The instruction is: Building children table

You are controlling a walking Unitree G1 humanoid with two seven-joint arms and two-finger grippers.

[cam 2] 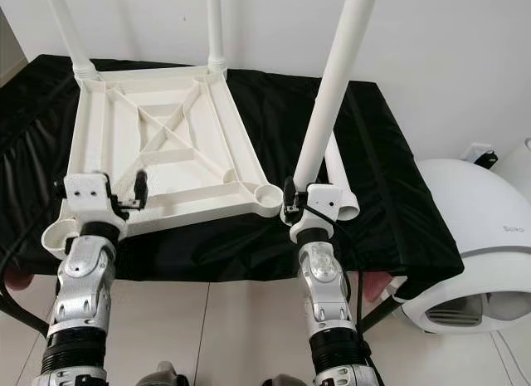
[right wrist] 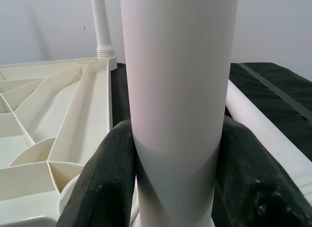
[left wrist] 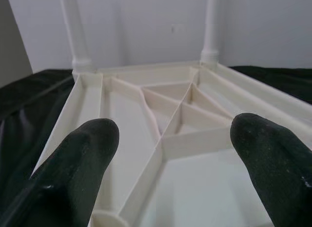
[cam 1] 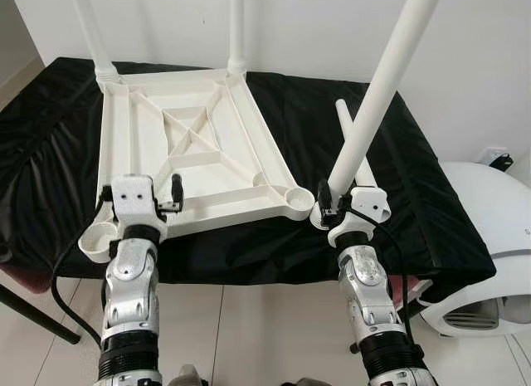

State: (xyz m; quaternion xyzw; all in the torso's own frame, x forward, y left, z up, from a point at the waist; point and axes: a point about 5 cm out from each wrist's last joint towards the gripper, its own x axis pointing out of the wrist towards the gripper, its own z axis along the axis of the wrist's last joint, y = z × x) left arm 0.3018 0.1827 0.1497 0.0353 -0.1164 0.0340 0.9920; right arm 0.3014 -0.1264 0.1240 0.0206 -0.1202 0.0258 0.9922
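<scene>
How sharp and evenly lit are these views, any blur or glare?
Left eye view: evenly lit and sharp, with the white ribbed plastic tabletop crisp on the black cloth. Left wrist view: the open left tool's fingertips are soft, out of focus. Right wrist view: the white plastic leg tube looms blurred, slightly washed out.

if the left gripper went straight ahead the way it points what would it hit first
Probably the ribs of the upturned table top: the left gripper, jaws open, points low across its underside. Depth is unclear; it may skim over them toward the wall.

Left tool (left wrist: pixel 174 154) spread wide, right tool (right wrist: pixel 176 168) clamped.
</scene>
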